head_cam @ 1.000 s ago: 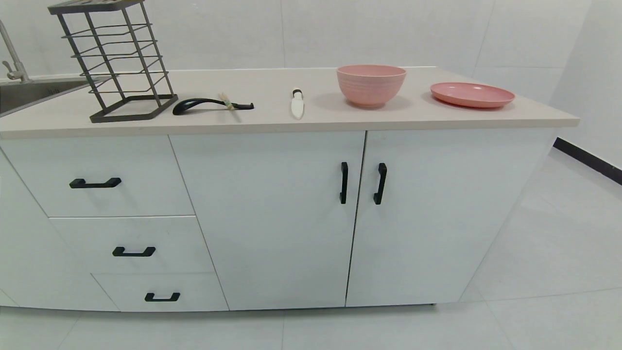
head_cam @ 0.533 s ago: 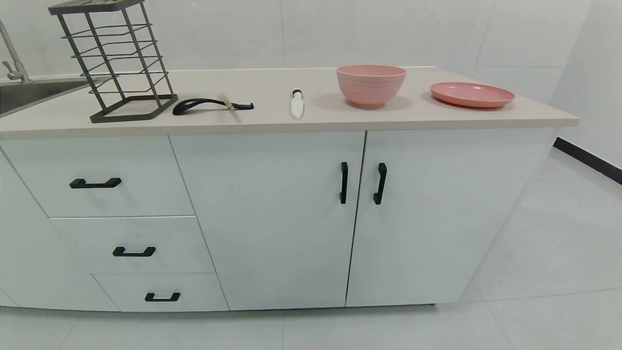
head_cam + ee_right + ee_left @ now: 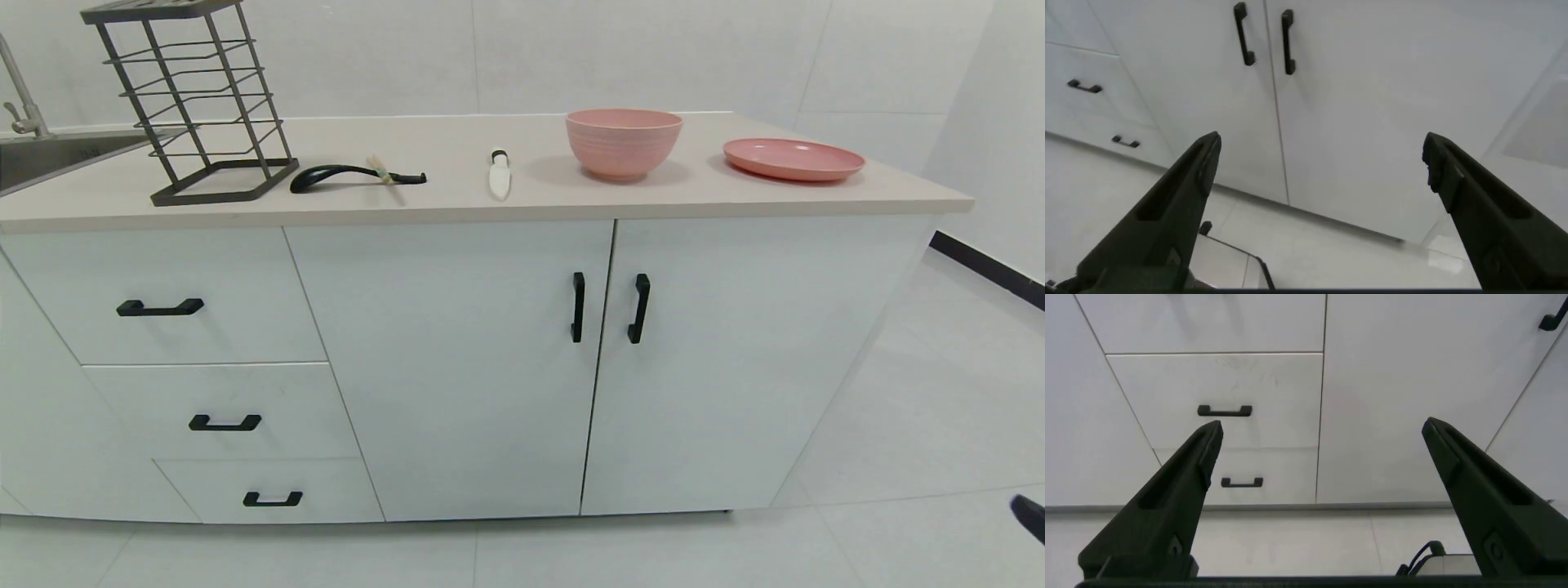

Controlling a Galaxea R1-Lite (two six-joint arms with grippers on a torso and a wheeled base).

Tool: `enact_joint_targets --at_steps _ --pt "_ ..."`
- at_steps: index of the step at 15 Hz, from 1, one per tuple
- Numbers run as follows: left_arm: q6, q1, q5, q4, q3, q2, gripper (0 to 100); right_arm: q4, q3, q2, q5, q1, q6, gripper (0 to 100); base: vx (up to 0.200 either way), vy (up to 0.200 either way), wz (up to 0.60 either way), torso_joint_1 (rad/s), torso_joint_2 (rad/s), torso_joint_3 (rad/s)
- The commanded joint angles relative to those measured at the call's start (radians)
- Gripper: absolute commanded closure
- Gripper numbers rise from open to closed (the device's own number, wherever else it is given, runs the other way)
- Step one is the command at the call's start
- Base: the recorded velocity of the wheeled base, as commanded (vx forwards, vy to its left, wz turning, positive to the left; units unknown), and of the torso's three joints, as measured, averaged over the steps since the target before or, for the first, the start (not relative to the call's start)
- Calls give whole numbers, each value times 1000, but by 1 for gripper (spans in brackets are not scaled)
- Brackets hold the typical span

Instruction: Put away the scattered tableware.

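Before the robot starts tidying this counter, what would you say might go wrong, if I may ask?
The white knife lies close to the front edge of the counter; a clumsy approach might knock it off. The pink plate is shallow and near the right end, so it may slide rather than lift.

Across the upper frame the bench carries, left to right: sink at the edge, rack, spoon, knife at centre, bowl, plate. Below, drawers lie left, doors centre.
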Motion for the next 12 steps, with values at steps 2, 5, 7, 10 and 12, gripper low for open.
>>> enact_joint_targets --at_steps 2,5,7,10,12 --pt "0 0 0 0 0 1 0 -146 -47 336 12 73 -9 0 0 0 0 0 0 0" --pt "-2 0 0 -1 0 1 0 -214 -99 471 11 135 -15 0 0 0 0 0 0 0" --pt "-3 0 0 -1 0 1 0 -272 -130 574 11 173 -17 0 0 0 0 0 0 0" --pt "-11 0 2 -1 0 1 0 -361 -162 698 9 217 -17 0 0 0 0 0 0 0" --pt "-8 0 0 -1 0 1 0 -419 -171 780 9 244 -38 0 0 0 0 0 0 0"
